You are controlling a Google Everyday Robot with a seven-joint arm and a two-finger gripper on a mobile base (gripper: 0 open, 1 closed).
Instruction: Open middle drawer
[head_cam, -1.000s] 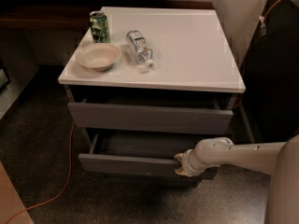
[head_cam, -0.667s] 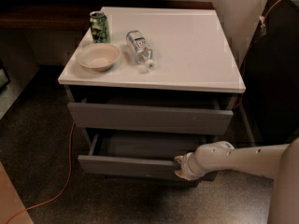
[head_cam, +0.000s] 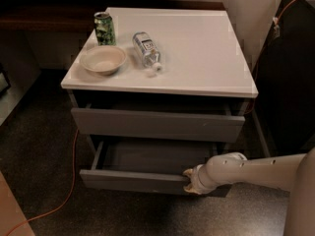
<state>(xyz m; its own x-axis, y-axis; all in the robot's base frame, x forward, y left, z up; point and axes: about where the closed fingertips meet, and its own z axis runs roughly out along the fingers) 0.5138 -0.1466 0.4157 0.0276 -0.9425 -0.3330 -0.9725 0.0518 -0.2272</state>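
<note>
Traction along the slide line is what this step needs; your gripper sits at the top edge of the middle drawer, right of the centre of its front, and whether it is clamped on that edge or only hooked over it cannot be told from this view. The drawer stands pulled well out from the cabinet, its grey inside showing beneath the upper front, so I judge the opening mostly done.

Pull straight toward yourself, level with the floor; because the hold is off-centre, a sideways drift could rack the drawer in its runners, so watch that the front stays parallel to the upper front; draw slowly near the end of travel, since a hard stop could shake the cabinet, and the bottle lying on its side beside the bowl and the can may roll; mind the orange cable on the floor at the left should the base back away.
</note>
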